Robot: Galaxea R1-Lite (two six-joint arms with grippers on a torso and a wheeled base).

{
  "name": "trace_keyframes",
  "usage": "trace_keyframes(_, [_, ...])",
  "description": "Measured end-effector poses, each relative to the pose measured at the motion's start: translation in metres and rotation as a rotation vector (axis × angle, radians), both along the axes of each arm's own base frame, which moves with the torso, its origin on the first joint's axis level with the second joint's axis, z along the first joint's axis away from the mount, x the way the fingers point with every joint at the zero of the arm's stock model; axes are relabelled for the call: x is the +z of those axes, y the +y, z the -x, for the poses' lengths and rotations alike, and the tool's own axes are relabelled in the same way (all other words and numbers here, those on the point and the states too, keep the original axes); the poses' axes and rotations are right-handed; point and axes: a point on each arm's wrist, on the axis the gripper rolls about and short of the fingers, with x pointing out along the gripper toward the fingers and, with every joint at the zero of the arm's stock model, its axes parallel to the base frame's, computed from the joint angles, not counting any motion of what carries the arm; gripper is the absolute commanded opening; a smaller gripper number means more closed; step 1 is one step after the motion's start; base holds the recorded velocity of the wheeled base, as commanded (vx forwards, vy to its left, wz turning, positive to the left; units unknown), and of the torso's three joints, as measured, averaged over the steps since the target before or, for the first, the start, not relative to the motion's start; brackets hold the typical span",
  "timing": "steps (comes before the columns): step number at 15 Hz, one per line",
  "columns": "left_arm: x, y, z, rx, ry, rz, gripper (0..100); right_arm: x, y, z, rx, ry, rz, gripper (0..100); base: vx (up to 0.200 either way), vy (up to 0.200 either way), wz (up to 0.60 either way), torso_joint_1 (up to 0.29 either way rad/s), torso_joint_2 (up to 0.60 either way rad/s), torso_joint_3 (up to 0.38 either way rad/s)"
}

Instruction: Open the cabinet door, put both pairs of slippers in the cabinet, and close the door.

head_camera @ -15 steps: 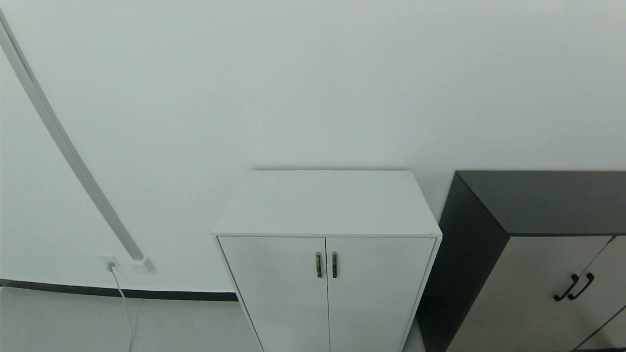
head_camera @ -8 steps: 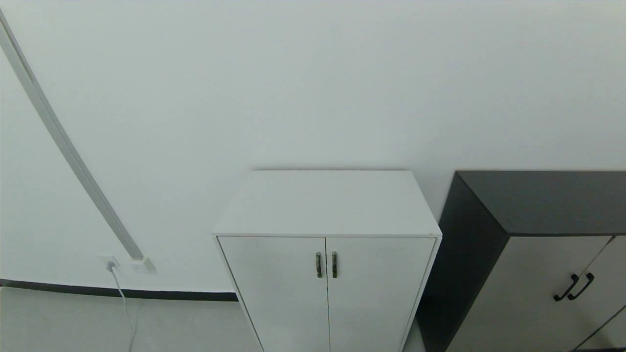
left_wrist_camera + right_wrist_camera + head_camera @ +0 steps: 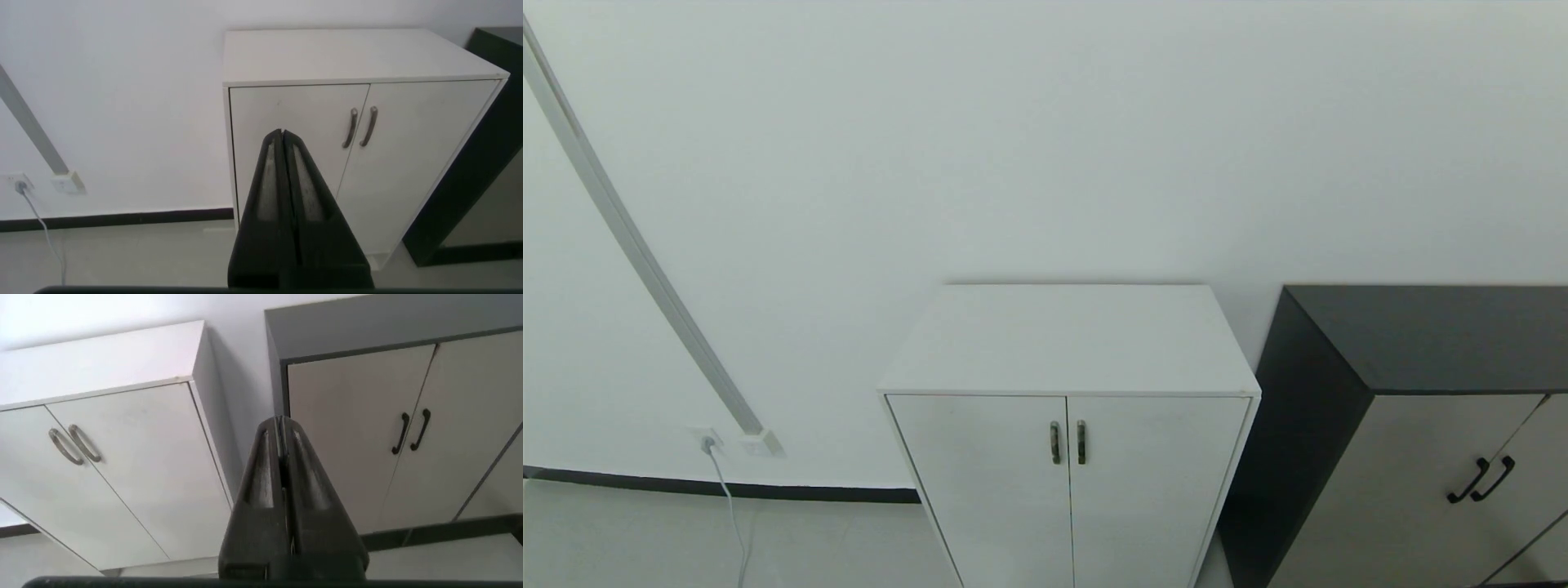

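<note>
Presently, head view, white cabinet (image 3: pixel 1068 339): set against the wall, with both doors shut and a pair of upright handles (image 3: pixel 1055 442) side by side where the doors meet.
Head view, dark cabinet (image 3: pixel 1421 335): placed just beside the white cabinet on the robot's right, its pale doors shut.
Head view, wall socket (image 3: pixel 707 441): seen low on the wall to the left of the white cabinet, with a white cable (image 3: pixel 731 514) plugged in and hung down toward the floor.
Left wrist view, left tool (image 3: pixel 282 135): held in the air before the white cabinet's left door, apart from it. Its fingers are pressed fully together and nothing is gripped.
Right wrist view, right tool (image 3: pixel 282 420): held before the strip of wall between the two cabinets. Its fingers are pressed fully together and nothing is gripped.
</note>
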Motion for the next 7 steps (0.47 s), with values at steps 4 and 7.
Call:
trace_keyframes(4, [0.0000, 0.0000, 0.0000, 0.000, 0.000, -0.003, 0, -0.0001, 0.0001, 0.0001, 0.002, 0.000, 0.004, 0, 0.000, 0.000, 0.00, 0.000, 0.00, 0.000])
trace_keyframes(7, [0.0000, 0.0000, 0.0000, 0.000, 0.000, -0.003, 0, 0.0000, 0.0001, 0.0001, 0.006, 0.000, 0.007, 0, 0.000, 0.000, 0.00, 0.000, 0.00, 0.000])
